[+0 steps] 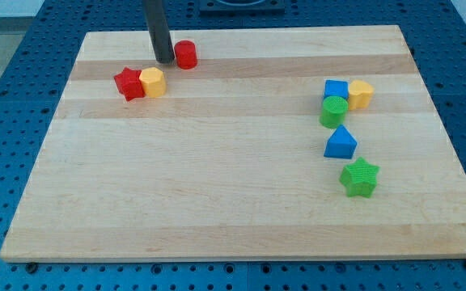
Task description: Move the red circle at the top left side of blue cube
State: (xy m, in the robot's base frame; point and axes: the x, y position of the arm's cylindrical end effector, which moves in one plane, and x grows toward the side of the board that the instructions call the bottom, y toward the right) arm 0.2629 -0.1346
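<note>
Up near the view's top left, my tip (164, 60) touches the left side of the red circle (185, 54). Well apart, at the right, sits the blue cube (336, 89). No gripper exists to judge; no writing shows on the board (217, 170).

Our rod comes down from the frame's top edge in the upper left of the picture, standing nearly upright, dark and straight. Our tip (165, 61) rests at the board's surface near its far edge.
</note>
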